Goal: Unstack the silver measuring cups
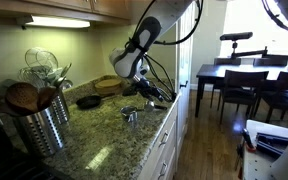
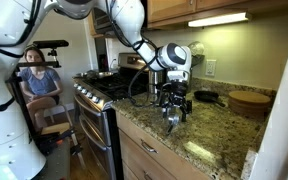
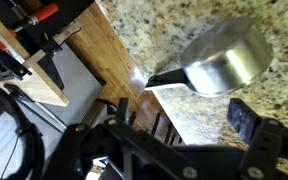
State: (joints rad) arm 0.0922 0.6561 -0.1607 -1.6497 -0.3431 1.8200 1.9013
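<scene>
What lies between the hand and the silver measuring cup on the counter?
Only bare granite counter. The wrist view shows the silver measuring cup lying clear of the open hand, nothing else between.

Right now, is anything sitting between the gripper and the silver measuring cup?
Nothing visible. In the wrist view the silver measuring cup lies alone on the granite counter, just beyond the open gripper, with only bare stone between them. Its handle points toward the counter's edge.
</scene>
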